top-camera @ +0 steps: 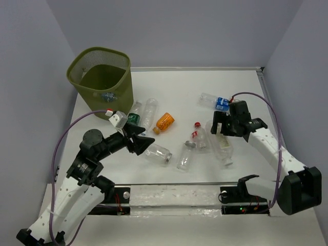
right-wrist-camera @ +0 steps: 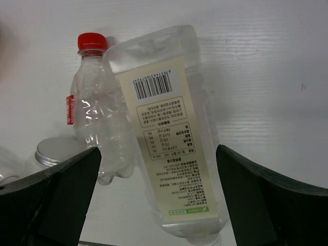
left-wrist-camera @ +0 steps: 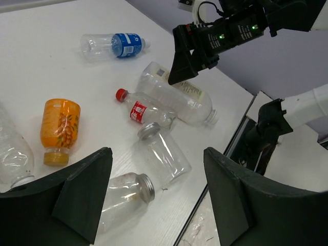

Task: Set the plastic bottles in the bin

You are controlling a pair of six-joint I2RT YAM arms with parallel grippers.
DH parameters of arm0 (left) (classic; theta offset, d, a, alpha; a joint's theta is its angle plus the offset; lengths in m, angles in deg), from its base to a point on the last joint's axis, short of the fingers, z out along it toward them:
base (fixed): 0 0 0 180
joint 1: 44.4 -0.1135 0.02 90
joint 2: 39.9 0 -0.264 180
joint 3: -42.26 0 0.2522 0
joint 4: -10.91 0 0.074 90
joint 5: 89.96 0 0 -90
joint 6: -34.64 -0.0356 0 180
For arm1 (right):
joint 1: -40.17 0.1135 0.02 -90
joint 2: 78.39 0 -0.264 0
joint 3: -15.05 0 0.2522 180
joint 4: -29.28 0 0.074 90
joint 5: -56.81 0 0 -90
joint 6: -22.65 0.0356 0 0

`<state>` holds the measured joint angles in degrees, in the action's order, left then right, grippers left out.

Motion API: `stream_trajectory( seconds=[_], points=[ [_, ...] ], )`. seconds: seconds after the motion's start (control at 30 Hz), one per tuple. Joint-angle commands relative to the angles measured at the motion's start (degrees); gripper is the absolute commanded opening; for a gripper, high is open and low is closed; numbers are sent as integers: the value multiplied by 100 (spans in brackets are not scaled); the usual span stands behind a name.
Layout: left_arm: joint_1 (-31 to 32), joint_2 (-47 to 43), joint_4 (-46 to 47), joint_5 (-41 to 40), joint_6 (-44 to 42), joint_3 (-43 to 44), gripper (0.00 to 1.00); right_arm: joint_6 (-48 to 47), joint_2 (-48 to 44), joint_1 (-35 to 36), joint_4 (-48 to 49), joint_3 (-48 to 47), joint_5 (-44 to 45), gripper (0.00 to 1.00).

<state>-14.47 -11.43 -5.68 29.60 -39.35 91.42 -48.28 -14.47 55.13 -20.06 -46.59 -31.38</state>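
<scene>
- Two pincers hang over the white worktop (top-camera: pixel 174 87), both with jaws spread and nothing gripped.
- The left pincer (left-wrist-camera: pixel 158 156) is open and empty. In its wrist view the silver-capped jar (left-wrist-camera: pixel 163 154) lies on its side in the gap beneath, and a second clear jar (left-wrist-camera: pixel 123 197) lies at 7 o'clock, close to one finger (left-wrist-camera: pixel 82 195).
- Seen from above, the orange bottle (top-camera: pixel 165 122) lies at 1 o'clock from that pincer. The green-labelled bottle (top-camera: pixel 134 117) and a plain clear bottle (top-camera: pixel 149 111) lie side by side at about 12 o'clock.
- The right pincer (right-wrist-camera: pixel 158 149) is opened wide and empty. The big labelled bottle (right-wrist-camera: pixel 169 154), clear with a barcode panel, lies lengthwise on the worktop between the fingers. I cannot tell whether either finger touches it.
- The red-capped bottle (right-wrist-camera: pixel 97 113) lies against that bottle's side at 9 o'clock in the wrist view, its cap pointing to 12 o'clock.
- The blue-labelled bottle (top-camera: pixel 215 102) lies at 12 o'clock from the right pincer in the top view, just beyond it and apart from the cluster.
- The bin (top-camera: pixel 100 77), olive-green mesh, stands upright at the 10 o'clock corner of the worktop. It is at 11 o'clock from the left pincer and well apart from the right one.
- All eight of these bottles lie on the worktop, outside the bin.
</scene>
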Motion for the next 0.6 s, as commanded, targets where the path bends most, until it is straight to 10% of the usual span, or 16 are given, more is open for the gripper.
stream_trajectory(
  seconds=[0.0,0.4,0.57],
  points=[
    [65,10,-16,-12,95,29,81,-193,610,218,68,-599,839,100],
    [74,-227,-235,-828,113,99,81,-360,1720,534,-389,-1013,1023,100],
    [65,-298,-297,-1075,104,108,81,-395,1545,534,-486,-1110,1428,71]
  ],
)
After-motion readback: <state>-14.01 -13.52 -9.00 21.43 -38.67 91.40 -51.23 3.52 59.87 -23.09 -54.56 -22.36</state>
